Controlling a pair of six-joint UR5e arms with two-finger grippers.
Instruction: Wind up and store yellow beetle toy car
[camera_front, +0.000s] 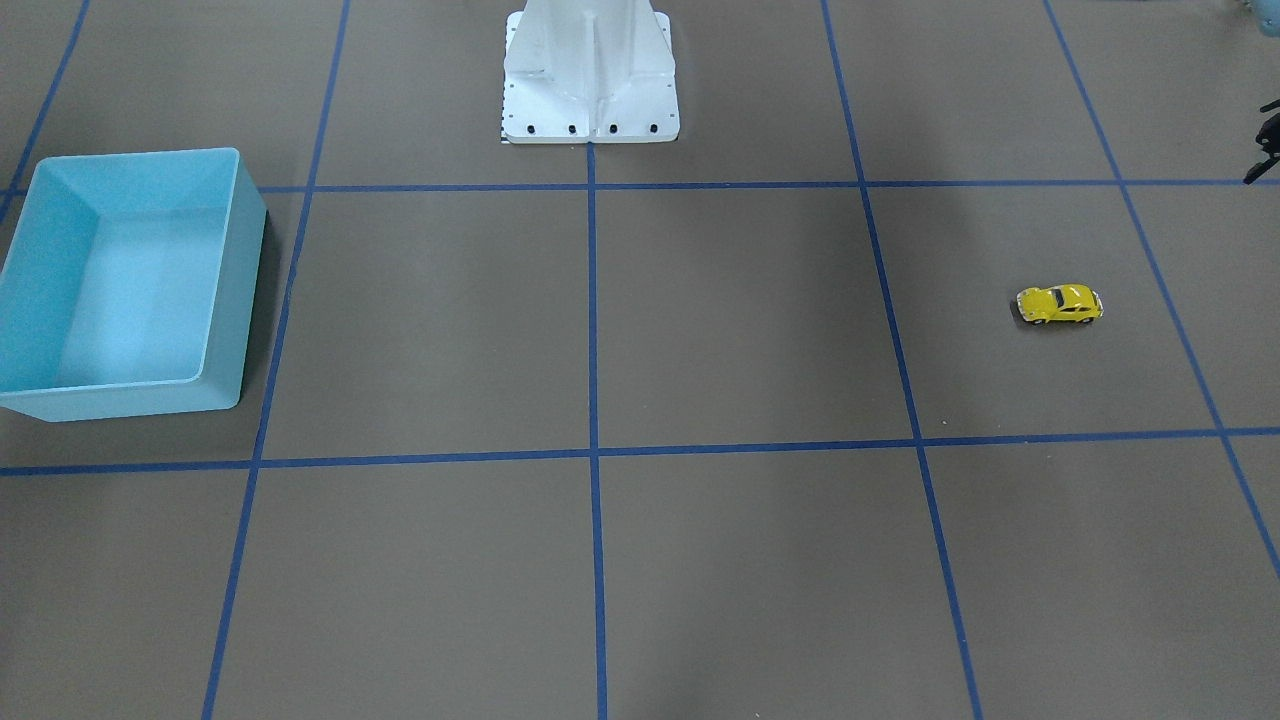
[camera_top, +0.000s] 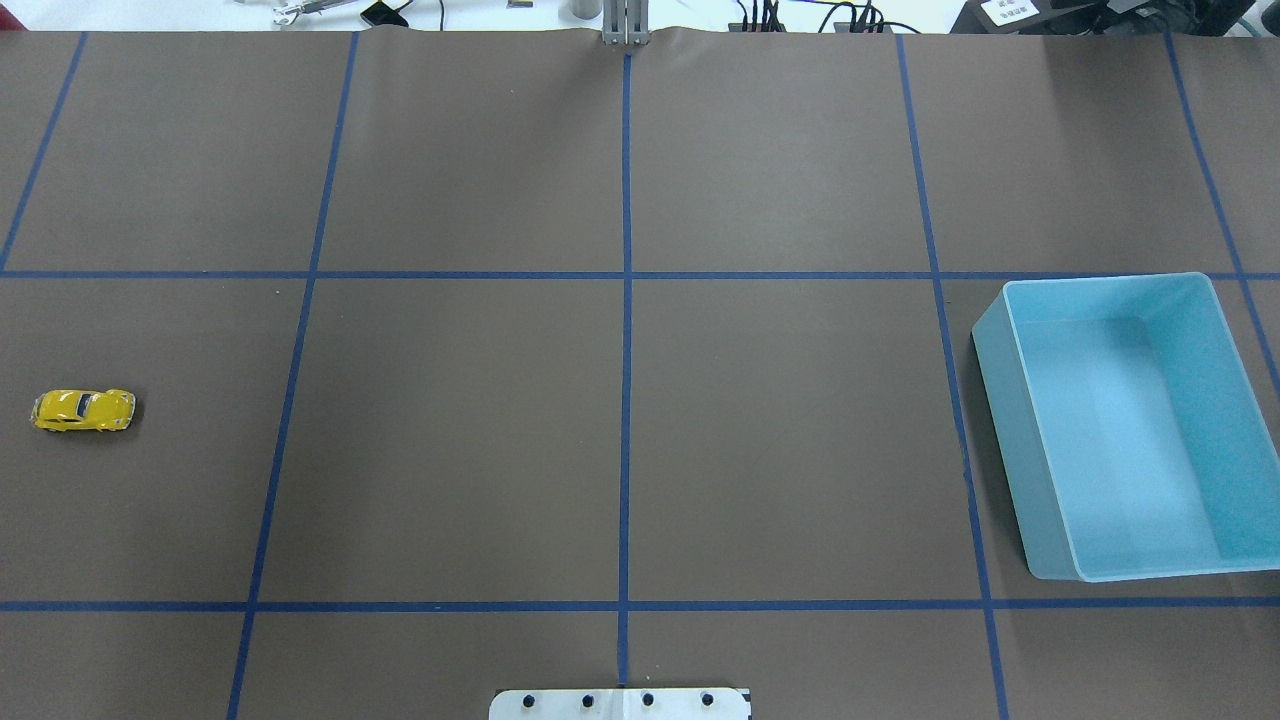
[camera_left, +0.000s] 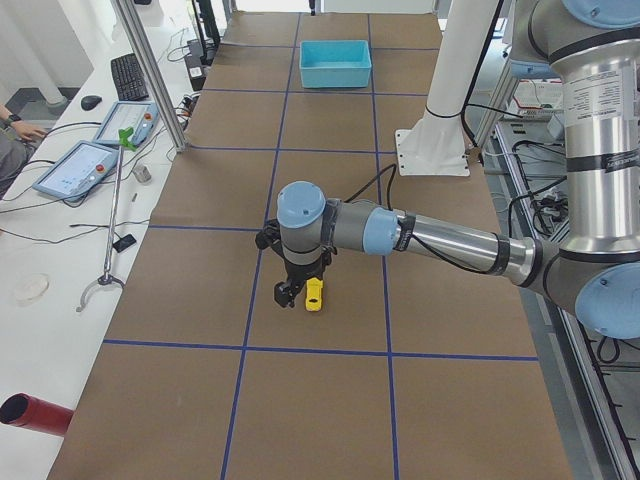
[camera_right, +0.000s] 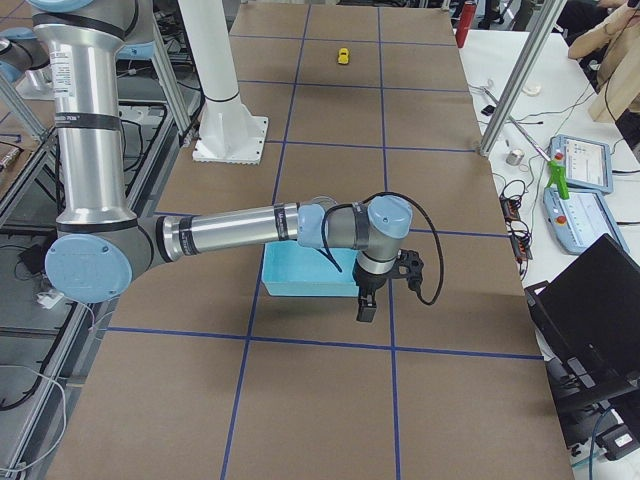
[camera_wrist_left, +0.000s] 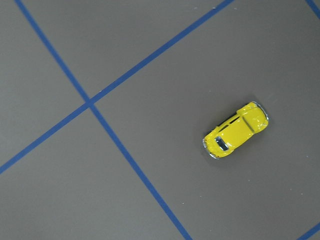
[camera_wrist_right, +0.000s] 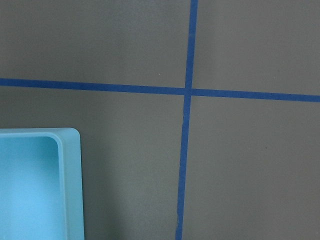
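Observation:
The yellow beetle toy car (camera_top: 84, 410) stands on its wheels on the brown table mat at the robot's far left. It also shows in the front view (camera_front: 1059, 304), the left wrist view (camera_wrist_left: 236, 129) and both side views (camera_left: 314, 294) (camera_right: 343, 56). My left gripper (camera_left: 289, 294) hangs close beside the car, apart from it; it is open. My right gripper (camera_right: 366, 308) hangs by the near corner of the light-blue bin (camera_top: 1010, 340); I cannot tell its state. No fingers show in either wrist view.
The bin (camera_front: 225, 290) is empty and stands at the robot's right. The white robot base (camera_front: 590, 110) stands at the table's middle edge. Blue tape lines cross the mat. Tablets, cables and a laptop lie on side benches beyond the table.

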